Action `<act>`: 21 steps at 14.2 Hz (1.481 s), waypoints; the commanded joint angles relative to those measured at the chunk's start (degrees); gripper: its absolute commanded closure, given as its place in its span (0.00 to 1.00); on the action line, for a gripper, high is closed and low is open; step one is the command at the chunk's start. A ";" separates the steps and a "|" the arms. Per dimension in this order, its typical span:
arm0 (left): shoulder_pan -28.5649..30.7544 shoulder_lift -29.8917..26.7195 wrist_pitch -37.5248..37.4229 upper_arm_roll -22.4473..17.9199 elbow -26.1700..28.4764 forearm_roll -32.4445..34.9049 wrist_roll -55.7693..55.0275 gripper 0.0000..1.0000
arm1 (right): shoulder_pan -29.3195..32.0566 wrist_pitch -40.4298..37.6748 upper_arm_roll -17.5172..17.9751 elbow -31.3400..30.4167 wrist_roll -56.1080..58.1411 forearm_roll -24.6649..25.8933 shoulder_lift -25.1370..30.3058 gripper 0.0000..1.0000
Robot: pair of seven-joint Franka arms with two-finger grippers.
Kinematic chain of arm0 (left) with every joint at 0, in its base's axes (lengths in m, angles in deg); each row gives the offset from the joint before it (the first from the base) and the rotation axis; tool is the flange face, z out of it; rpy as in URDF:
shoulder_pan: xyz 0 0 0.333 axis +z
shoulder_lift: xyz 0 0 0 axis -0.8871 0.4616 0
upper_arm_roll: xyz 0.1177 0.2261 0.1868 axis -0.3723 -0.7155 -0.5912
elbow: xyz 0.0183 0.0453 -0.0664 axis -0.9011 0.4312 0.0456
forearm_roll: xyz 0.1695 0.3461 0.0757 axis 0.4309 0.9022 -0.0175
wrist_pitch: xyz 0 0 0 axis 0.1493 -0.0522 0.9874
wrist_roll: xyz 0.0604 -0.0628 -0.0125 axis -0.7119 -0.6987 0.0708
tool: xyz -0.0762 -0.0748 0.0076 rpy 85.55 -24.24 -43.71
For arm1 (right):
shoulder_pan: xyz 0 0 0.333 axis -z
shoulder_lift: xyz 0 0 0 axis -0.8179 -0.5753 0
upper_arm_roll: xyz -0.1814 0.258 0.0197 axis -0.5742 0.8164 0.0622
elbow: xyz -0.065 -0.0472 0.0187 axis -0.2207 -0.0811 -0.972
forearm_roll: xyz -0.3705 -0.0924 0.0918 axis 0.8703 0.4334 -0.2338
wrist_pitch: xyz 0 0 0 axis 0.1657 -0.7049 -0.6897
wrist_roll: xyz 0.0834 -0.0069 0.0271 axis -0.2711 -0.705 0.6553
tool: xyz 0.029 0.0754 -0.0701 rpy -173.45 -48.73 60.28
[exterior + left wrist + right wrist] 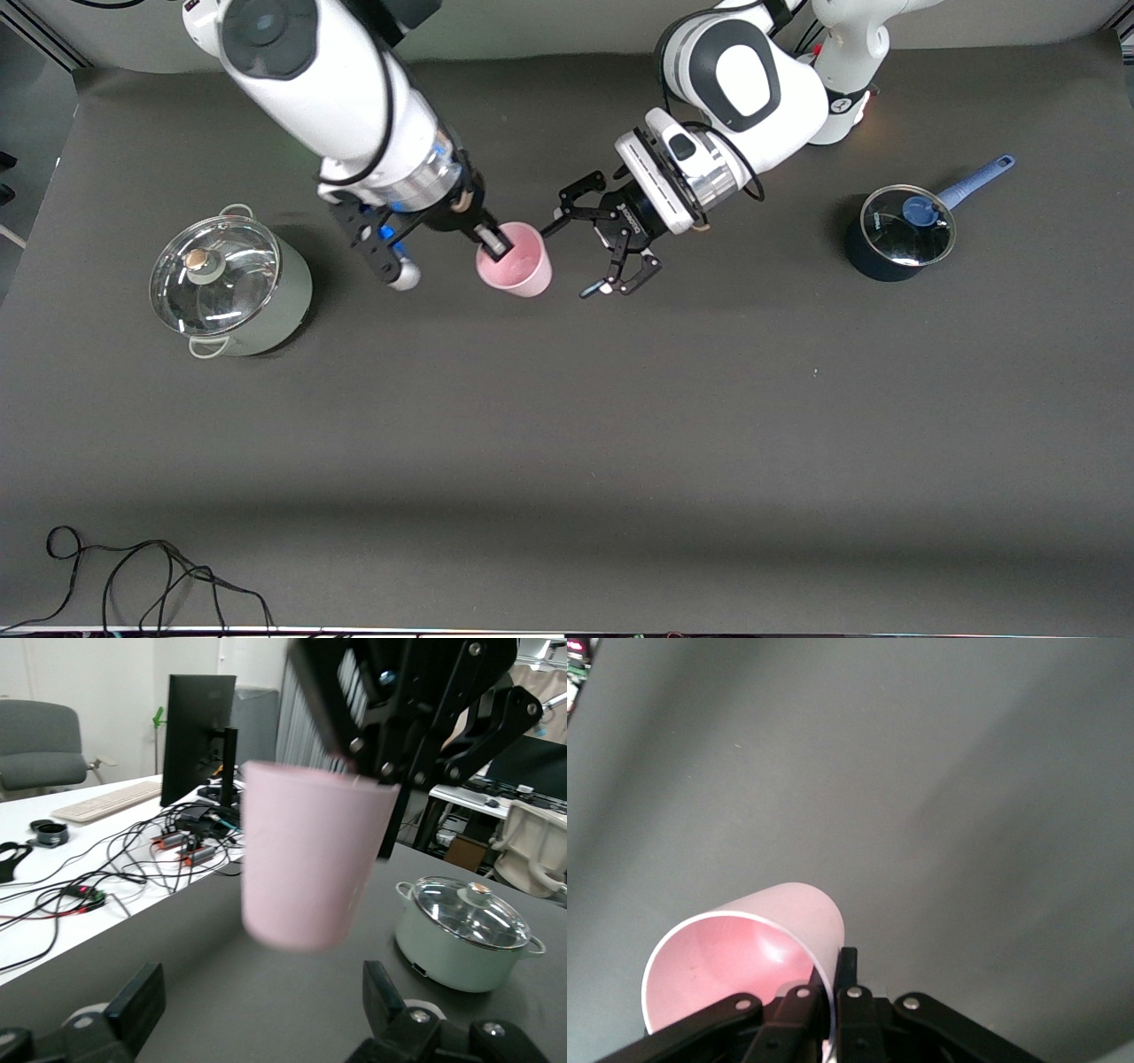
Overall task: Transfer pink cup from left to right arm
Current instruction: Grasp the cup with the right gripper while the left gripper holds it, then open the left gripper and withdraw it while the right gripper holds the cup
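Handover step, at the point where the load changes owner. You see the pink cup (516, 260) held up in the air over the middle of the bench (567, 425), between the two arms, tilted with its mouth toward the right arm.

Right gripper (493, 241): fingers clamped on the cup's rim, one finger inside the mouth and one outside on the wall. The right wrist view shows this plainly, the wall pinched between the two black fingers (847, 979). This is the only grip on the cup.

Left gripper (595, 245): fingers spread wide, just beside the cup's base end, holding nothing. In the left wrist view the cup (310, 864) hangs between the splayed fingertips (133, 1001) with a clear gap on each side; I see no contact.

Judgement: the transfer itself looks done; what remains is separation. For the next move you need the left arm drawn straight back along its own approach line, fingers kept wide, so they do not clip the cup. A rim pinch is a thin hold, so a knock could twist the cup out; keep the right arm level and slow.

Bystanders: the green lidded pot (229, 288) sits toward the right arm's end, the blue saucepan (899, 232) toward the left arm's end, both well apart from the handover.
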 commanded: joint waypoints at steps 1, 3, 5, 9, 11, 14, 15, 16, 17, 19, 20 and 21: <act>0.36 1.58 0.60 -3.19 -0.82 -1.03 0.15 0.01 | 3.93 -2.79 -0.01 -0.41 11.08 0.47 2.24 1.00; 0.36 2.89 0.25 -6.62 -0.91 -1.03 0.15 0.01 | 7.53 -6.56 -0.36 -0.68 20.30 0.55 3.99 1.00; 0.45 3.87 -0.37 -9.87 -1.00 -0.77 0.15 0.00 | 12.10 -11.56 -1.24 -0.68 31.11 0.55 5.66 1.00; 0.45 6.33 -0.37 -14.80 -3.10 0.20 0.41 0.00 | 14.94 -13.44 -9.12 -6.72 50.88 0.55 10.93 1.00; 0.45 7.38 -0.37 -16.56 -3.46 0.37 0.50 0.00 | 14.85 -13.35 -13.79 -10.77 62.14 1.08 13.48 1.00; 0.80 8.26 -0.37 -16.83 -3.37 0.55 0.68 0.00 | 14.85 -10.55 -15.66 -15.69 73.06 7.04 14.20 1.00; 1.76 8.26 0.42 -16.74 -3.37 0.98 0.33 0.00 | 14.85 -7.92 -17.14 -18.41 75.09 7.06 14.54 1.00; 2.03 8.35 0.51 -16.74 -3.37 1.34 -0.46 0.00 | 14.85 -4.42 -18.28 -21.91 76.67 7.06 15.24 1.00; 2.12 8.27 0.51 -16.74 -3.37 2.82 -3.60 0.00 | 14.85 -0.55 -18.47 -25.95 77.56 7.06 16.21 1.00; 2.12 8.09 0.60 -16.74 -3.72 10.79 -16.48 0.00 | 14.85 7.45 -18.65 -34.13 79.23 7.06 17.97 1.00; 2.12 8.00 0.60 -16.83 -3.81 15.88 -24.47 0.00 | 14.85 10.44 -18.99 -37.12 79.59 7.06 17.98 1.00; 2.21 7.83 0.60 -16.83 -3.81 20.89 -31.77 0.00 | 14.85 13.60 -19.61 -39.85 79.68 6.80 17.89 1.00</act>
